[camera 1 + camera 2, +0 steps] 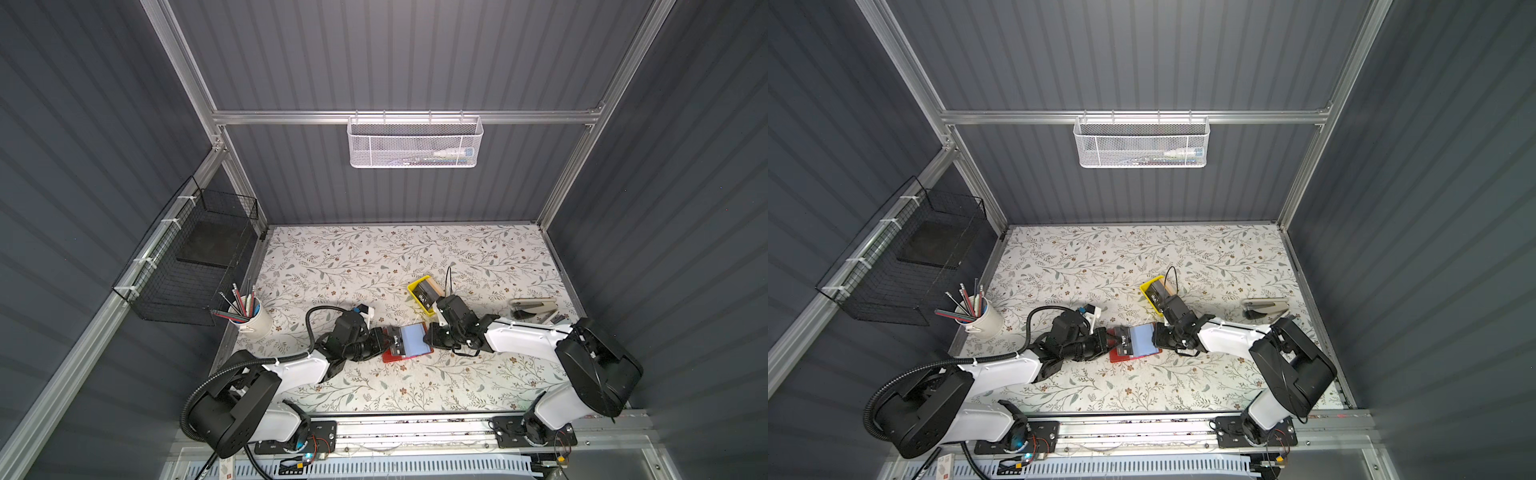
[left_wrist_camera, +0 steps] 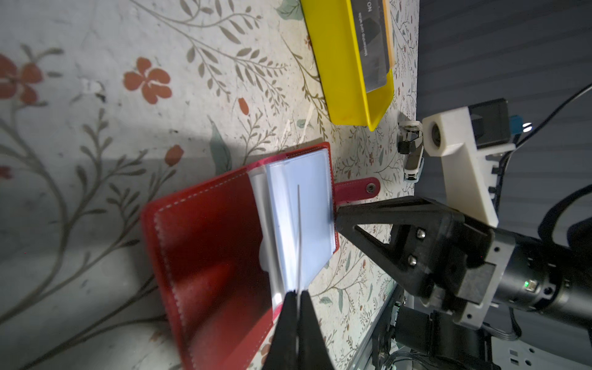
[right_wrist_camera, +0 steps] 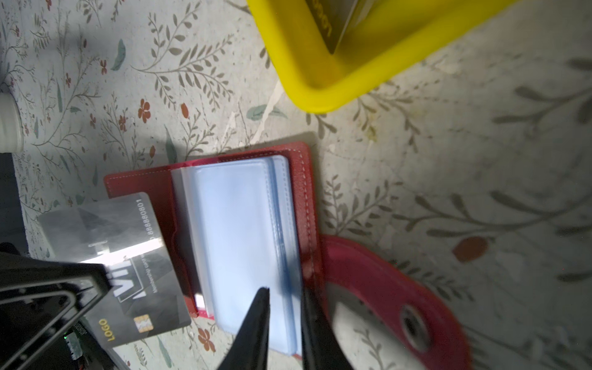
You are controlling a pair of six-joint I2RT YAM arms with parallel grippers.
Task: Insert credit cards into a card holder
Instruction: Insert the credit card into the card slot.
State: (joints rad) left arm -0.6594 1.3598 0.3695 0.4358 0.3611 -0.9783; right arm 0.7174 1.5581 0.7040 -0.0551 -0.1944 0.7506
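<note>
Credit card (image 3: 128,256) in left gripper (image 2: 298,293), long axis along card holder (image 3: 144,182) spine.

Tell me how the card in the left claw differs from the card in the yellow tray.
The held card is pinched in the shut left gripper; the tray card rests untouched in the yellow tray. The held card overlaps the open red card holder; the tray card lies apart from it. Both are dark grey with white lettering.

A lab robot test cell: grey ribbed panels (image 1: 395,54) on an aluminium frame (image 1: 291,117) wall in a floral tabletop (image 1: 353,257) in the lower half. Two arms (image 1: 291,370) sit on a rail (image 1: 415,430) along the bottom edge. A white basket (image 1: 413,143) hangs at upper centre and a black basket (image 1: 195,257) at left.
</note>
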